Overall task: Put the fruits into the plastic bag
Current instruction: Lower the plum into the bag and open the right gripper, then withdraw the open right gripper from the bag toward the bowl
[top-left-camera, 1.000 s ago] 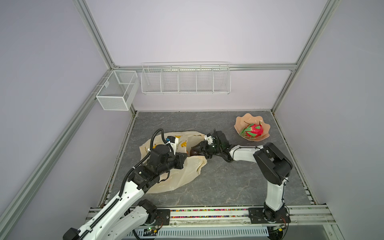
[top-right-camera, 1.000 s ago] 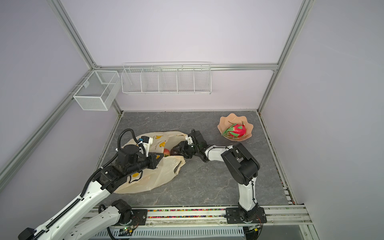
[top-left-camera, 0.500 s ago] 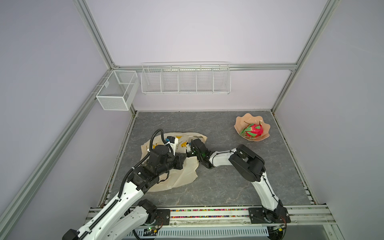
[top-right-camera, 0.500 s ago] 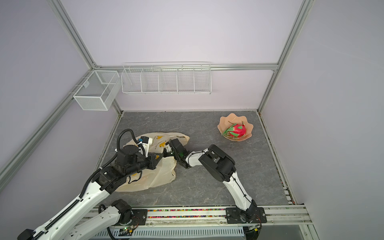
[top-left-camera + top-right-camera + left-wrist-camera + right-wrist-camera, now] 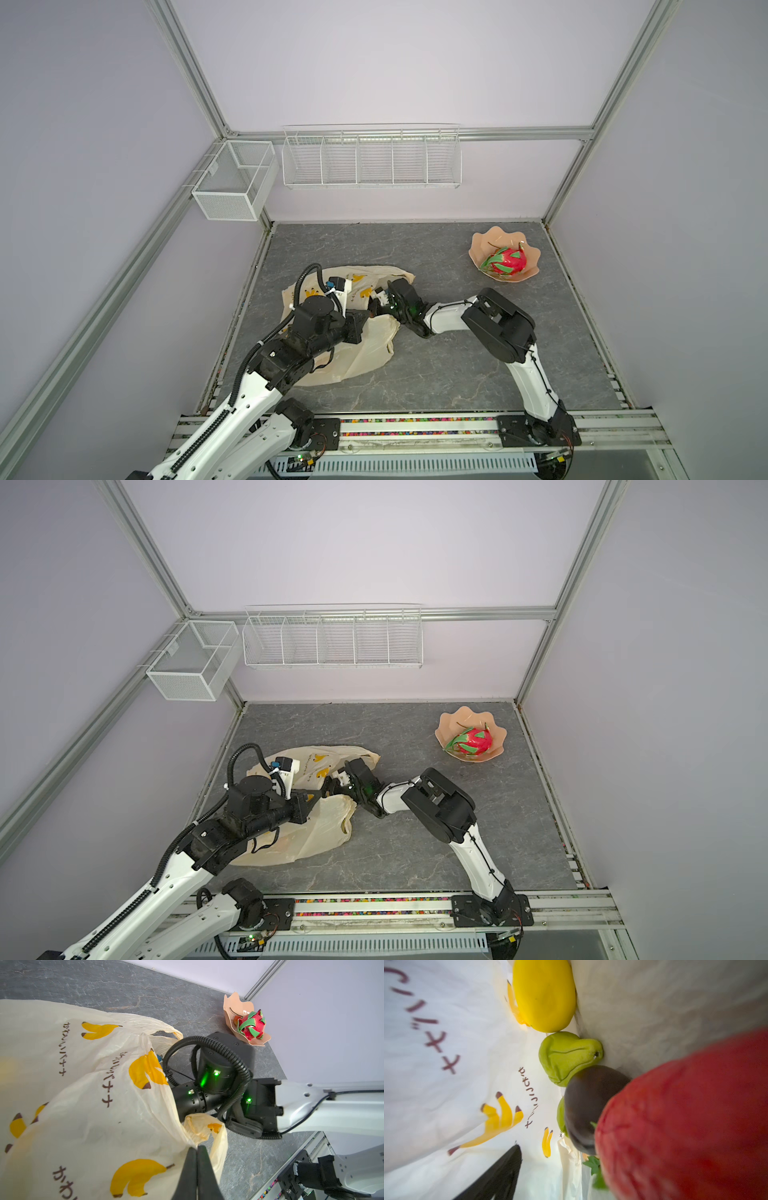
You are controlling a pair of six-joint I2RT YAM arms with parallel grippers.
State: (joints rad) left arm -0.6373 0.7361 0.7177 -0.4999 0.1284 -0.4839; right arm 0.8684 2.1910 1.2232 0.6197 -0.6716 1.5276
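L: we stretch left arm [image 5: 257, 386] forward, left gripper [image 5: 197, 1148] pinched tight | R: we fold right arm [image 5: 498, 328] at elbow, wrist low, right gripper [image 5: 374, 307] spread wide, one finger [image 5: 500, 1174] seen

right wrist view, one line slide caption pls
Inside the banana-print bag: yellow fruit, green lumpy fruit, dark brown ball, and a blurred red fruit close to the lens.

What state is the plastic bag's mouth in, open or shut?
Open. The left gripper pinches the rim of the plastic bag, and the right gripper reaches inside it, where the right wrist view shows fruits.
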